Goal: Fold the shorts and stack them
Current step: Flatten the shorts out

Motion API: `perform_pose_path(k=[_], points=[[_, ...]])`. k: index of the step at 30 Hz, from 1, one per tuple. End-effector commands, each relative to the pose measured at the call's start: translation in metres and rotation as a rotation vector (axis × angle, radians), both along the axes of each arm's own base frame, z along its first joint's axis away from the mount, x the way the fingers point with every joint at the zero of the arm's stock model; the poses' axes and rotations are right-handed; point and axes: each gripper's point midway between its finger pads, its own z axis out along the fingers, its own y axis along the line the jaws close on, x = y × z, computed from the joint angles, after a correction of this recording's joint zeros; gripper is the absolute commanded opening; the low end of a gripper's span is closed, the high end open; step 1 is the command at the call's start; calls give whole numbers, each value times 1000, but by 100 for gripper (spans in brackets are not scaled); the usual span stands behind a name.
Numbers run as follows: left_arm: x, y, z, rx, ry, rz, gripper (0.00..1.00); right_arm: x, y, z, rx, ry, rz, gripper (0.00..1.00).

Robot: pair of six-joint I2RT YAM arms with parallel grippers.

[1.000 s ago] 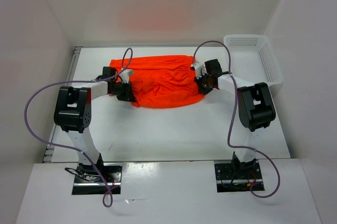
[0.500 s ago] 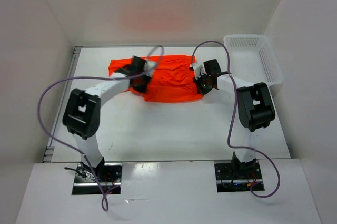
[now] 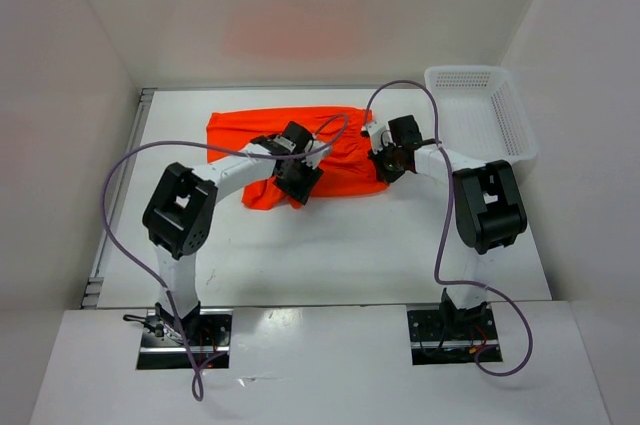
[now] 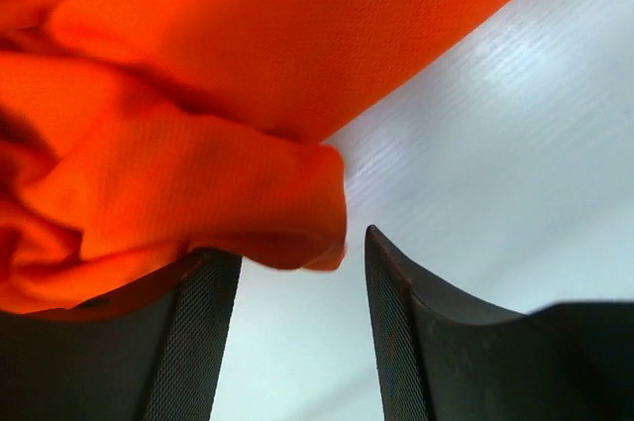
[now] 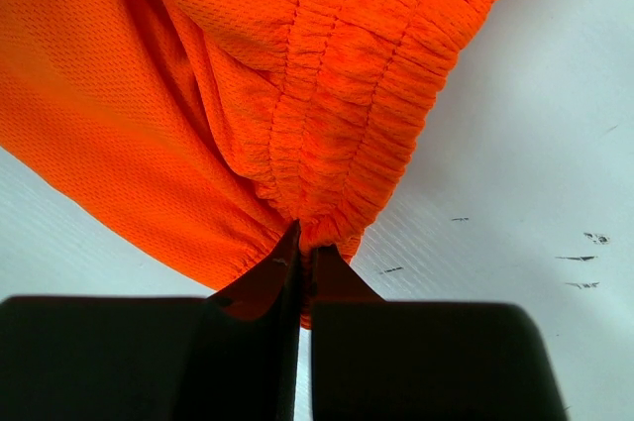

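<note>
The orange-red shorts (image 3: 235, 131) lie bunched on the white table, partly folded over from the left. My left gripper (image 3: 298, 185) is at their near edge, and its jaws stand open. In the left wrist view a folded lip of the shorts (image 4: 198, 183) rests over the left fingertip (image 4: 203, 322) and the gap between the fingers shows bare table. My right gripper (image 3: 385, 167) is at the right end of the shorts. There it is shut on the gathered waistband (image 5: 357, 94), pinched at the fingertips (image 5: 282, 267).
A white perforated basket (image 3: 482, 77) stands at the back right corner, just beyond the right arm. White walls close in the table on three sides. Purple cables loop over both arms. Bare tabletop (image 3: 340, 245) lies in front of the shorts.
My left gripper carried the left end of the shorts rightward over the rest, then opened and let the cloth go. The right gripper has kept its hold without moving.
</note>
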Motion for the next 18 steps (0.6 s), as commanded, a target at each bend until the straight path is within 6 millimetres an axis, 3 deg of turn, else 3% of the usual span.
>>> perform_pose_path(k=[1,8,11,13,15,16,17,18], points=[[0,-10,60,-112,-38,-26,60,-4,-1,11,-7,-24,14,0],[-38,22,39,-41,61,-5,51,-3,-1,11,-11,-27,21,0],[-40,29,39,-16,48,7,48,-6,-2,8,-13,-19,21,0],[-26,55,41,52,-11,80,42,-5,-4,7,-26,-24,23,0],[-11,77,54,43,-55,149,42,-5,-4,7,-26,-24,23,0],[4,104,61,36,-71,233,42,-8,-5,4,-29,-15,23,0],[12,116,65,15,-72,269,42,-8,-5,4,-29,-15,23,0],[15,144,66,-31,-44,346,44,-8,-5,4,-29,-15,23,0]])
